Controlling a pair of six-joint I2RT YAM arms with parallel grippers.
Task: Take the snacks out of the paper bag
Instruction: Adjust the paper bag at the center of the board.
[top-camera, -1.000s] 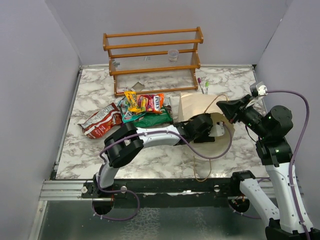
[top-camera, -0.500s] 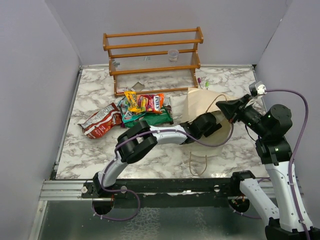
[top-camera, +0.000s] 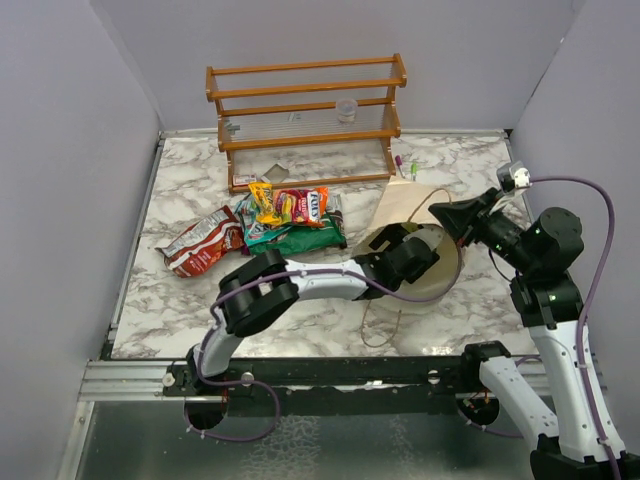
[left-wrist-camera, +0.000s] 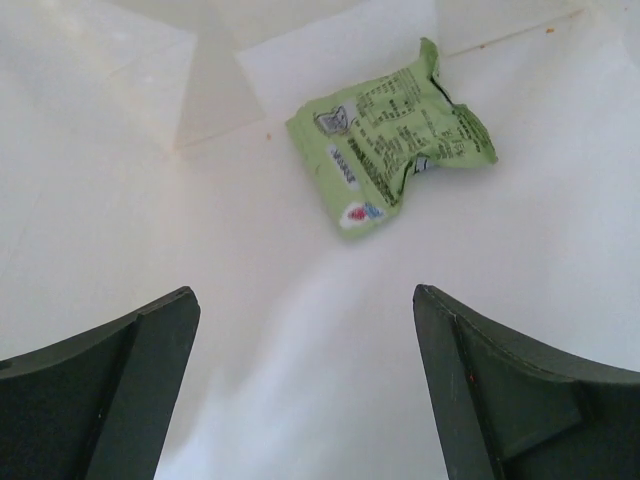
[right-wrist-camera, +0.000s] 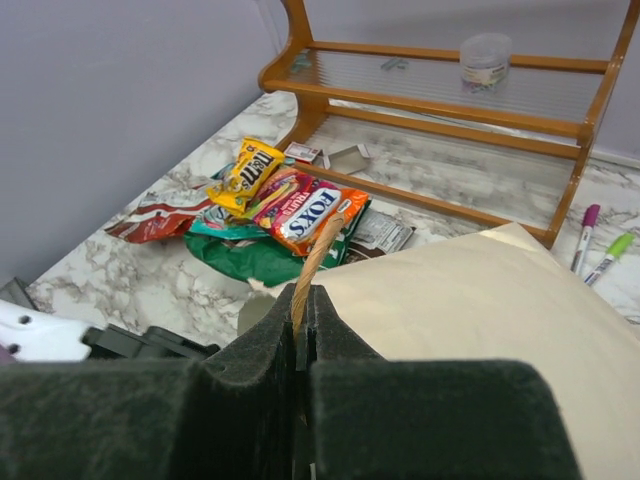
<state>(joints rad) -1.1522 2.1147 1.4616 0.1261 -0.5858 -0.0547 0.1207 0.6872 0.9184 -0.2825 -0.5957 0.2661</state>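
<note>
A light green snack packet (left-wrist-camera: 385, 150) is lying crumpled on the pale inner wall of the paper bag (top-camera: 398, 205), deep inside it. The left fingers (left-wrist-camera: 110, 390) are standing wide spread inside the bag's mouth and are pointing at this packet without touching it. The bag is lying on its side on the right part of the marble surface (top-camera: 180, 300), with its round opening facing the near edge. The right fingers (right-wrist-camera: 250, 340) are pressed together and are pinching the bag's tan loop handle (right-wrist-camera: 315, 250) above the upper side of the bag. To the left of the bag, the other snacks (top-camera: 285, 215) are lying in a heap on the surface, among them a yellow M&M's packet (right-wrist-camera: 248, 172), a red-orange Fox's packet (right-wrist-camera: 305, 215) and a dark green packet (right-wrist-camera: 255, 258). Behind them a wooden rack (top-camera: 305, 110) is standing, and two pens (right-wrist-camera: 600, 250) are lying beside its right end.
</note>
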